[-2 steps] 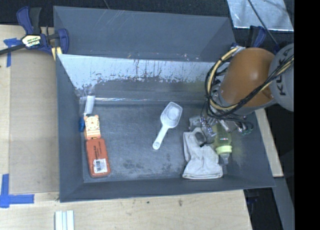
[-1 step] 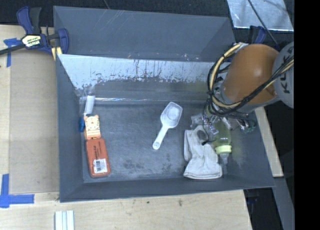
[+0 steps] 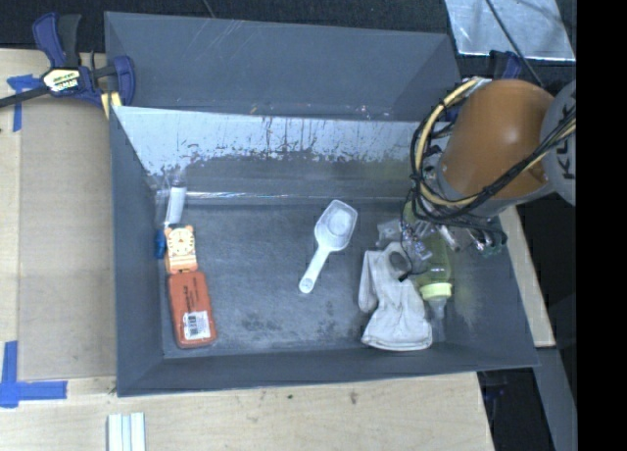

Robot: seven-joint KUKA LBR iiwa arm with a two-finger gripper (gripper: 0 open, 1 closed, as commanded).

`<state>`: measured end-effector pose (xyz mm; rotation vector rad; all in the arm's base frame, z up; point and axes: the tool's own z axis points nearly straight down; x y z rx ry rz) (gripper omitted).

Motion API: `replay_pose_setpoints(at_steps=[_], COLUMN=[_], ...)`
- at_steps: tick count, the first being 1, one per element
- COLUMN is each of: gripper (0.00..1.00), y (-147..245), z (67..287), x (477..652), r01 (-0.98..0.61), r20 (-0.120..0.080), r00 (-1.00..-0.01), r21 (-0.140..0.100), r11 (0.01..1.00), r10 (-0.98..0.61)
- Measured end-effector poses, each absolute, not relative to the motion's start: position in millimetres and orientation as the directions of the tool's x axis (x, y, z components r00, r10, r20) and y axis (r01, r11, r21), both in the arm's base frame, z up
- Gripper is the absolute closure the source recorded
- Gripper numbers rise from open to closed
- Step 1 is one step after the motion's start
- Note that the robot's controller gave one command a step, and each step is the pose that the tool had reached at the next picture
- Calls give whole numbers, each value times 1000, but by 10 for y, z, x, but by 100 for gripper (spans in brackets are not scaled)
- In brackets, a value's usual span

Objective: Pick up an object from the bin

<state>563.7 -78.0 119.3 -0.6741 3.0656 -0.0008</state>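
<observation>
REMOTE PICKING STATION: The arm reaches in from the right, its wrist capped by a smooth orange dome [image 3: 495, 140] and wrapped in looping black and yellow cables [image 3: 428, 145]. It hangs low over the right side of the grey metal bin [image 3: 294, 76]. The jaws sit above the far edge of a crumpled white cloth [image 3: 397, 317], soft and wrinkled, which lies toward the near right corner. A small yellow-green rounded plastic piece [image 3: 436, 287] lies just beside the cloth on its right. Wrist and cables stand in the way, so I cannot tell whether the jaws are released or clenched.

A white plastic scoop [image 3: 328, 241], round-bowled and slim-handled, lies aslant on the scuffed floor at mid-bin, left of the cloth. Well apart, along the left wall, are three more things:
- nearest, a flat orange rectangular pack [image 3: 191, 310] with a white label
- just beyond it, a small yellow-and-orange blocky toy [image 3: 180, 248]
- farther still, a short clear tube [image 3: 175, 206]
</observation>
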Motion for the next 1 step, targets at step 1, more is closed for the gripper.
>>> replay_pose_setpoints(at_steps=[1], gripper=[100], y=[-777], z=[1339], x=[5627], r01=[-419], r20=[2], r00=[-908], r21=[2], r11=[908], r10=[-419])
